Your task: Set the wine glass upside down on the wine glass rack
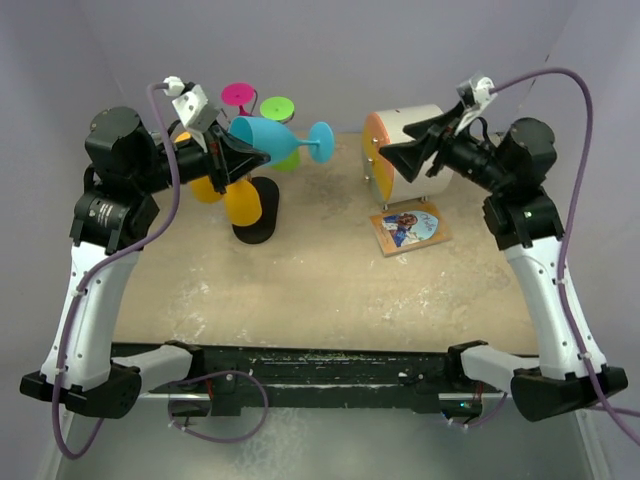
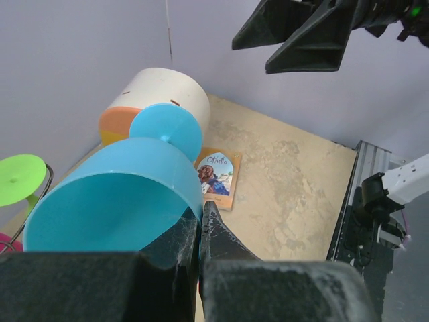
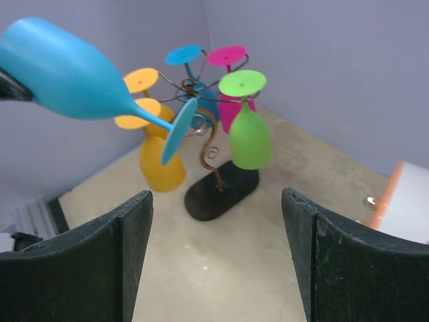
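Lavender walls (image 1: 330,50) surround beige table (image 1: 300,290) holding rack (image 1: 257,229).

Robot test cell, probably inside lab. Plain lilac walls (image 1: 400,50) close table (image 1: 320,290) on three sides. Left arm (image 1: 90,290) and right arm (image 1: 550,290) bolted to black rail (image 1: 330,365) at near edge. Purple cables (image 1: 580,130) hang loose. Tabletop worn, scuffed white. On it only props in toy colours: wine glass (image 1: 265,140), wine glass rack (image 3: 221,191), white cylinder (image 1: 415,135), small book (image 1: 410,228).
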Tool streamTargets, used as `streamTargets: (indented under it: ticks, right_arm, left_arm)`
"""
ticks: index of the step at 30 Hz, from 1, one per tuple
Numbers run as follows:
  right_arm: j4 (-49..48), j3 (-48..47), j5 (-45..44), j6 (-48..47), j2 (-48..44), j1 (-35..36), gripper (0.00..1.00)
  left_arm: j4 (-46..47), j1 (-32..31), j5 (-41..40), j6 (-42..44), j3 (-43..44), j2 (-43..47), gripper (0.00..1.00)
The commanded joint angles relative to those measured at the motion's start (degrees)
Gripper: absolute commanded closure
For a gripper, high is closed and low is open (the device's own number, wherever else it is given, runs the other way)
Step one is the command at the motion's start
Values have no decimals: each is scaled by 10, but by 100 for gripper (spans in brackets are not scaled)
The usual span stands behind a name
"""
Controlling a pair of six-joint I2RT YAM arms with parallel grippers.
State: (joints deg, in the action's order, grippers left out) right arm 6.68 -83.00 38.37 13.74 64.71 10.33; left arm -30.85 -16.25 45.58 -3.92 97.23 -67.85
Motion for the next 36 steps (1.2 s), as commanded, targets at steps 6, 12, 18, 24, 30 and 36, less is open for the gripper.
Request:
streamTargets:
  ticks: [6,12,18,24,30,36]
  right_arm:
    - [-14,-112,-68,93,89,89,23]
    - [5,-144,-94,90,129,139,33]
    - [18,-159,-101,102,163,162,44]
    - [17,-157,-101,115,182,175,55]
    - [5,-154,-84,136,189,181,67]
    - [-1,-154,-75,155,203,182,77]
  left_arm:
    - [46,6,7,-41,0,13,100]
    - [45,6,5,-33,-5,13,100]
    - [42,5,4,-25,-6,13,100]
    - [34,5,-9,-5,-4,17,100]
    - [24,6,-31,27,0,19,100]
    - [25,5,-34,40,-3,18,100]
